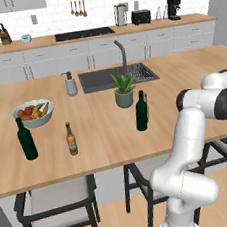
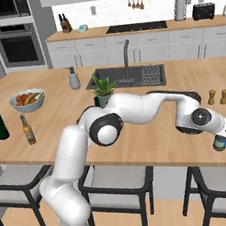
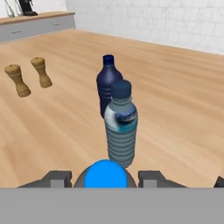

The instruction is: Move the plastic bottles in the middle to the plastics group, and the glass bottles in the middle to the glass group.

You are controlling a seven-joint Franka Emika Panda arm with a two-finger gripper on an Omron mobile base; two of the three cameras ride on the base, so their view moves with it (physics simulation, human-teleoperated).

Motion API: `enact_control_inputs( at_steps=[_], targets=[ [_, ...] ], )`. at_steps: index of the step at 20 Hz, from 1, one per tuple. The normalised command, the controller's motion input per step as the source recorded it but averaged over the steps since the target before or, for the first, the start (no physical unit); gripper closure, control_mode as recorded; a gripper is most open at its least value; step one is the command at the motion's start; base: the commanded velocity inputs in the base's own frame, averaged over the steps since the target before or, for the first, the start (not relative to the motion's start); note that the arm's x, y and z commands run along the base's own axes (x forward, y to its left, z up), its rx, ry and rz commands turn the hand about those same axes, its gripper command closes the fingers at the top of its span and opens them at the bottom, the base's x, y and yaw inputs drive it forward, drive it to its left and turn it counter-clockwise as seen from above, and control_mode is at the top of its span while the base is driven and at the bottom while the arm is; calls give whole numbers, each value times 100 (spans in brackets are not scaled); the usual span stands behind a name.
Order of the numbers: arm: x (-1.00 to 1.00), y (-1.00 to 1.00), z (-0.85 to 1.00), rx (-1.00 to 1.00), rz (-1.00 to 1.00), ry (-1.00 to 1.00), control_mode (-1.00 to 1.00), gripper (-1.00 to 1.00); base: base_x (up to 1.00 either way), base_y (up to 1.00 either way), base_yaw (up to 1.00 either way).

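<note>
The claw grips a blue-capped bottle; at 12 o'clock two plastic bottles stand on the worktop.

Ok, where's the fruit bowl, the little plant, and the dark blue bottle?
fruit bowl (image 1: 34, 120), left base view, on its pale front wall.
plant (image 1: 123, 83), left base view, on its green leaves.
dark blue bottle (image 3: 106, 83), hand view, on its upper body.

Clear bottle and dark blue bottle block ahead; bare counter to the right.
</note>
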Motion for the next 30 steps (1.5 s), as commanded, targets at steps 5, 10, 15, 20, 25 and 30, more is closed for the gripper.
enact_control_inputs(
  at_steps=[5,10,15,20,25,30],
  targets=[
    [2,-2,0,0,0,2,-100,100,0,0,0],
    [22,0,0,0,0,2,-100,100,0,0,0],
    [22,0,0,0,0,2,-100,100,0,0,0],
    [11,-1,0,0,0,0,-100,100,0,0,0],
    [7,-5,0,0,0,0,-100,100,0,0,0],
    [10,-11,0,0,0,0,-100,100,0,0,0]
  ],
)
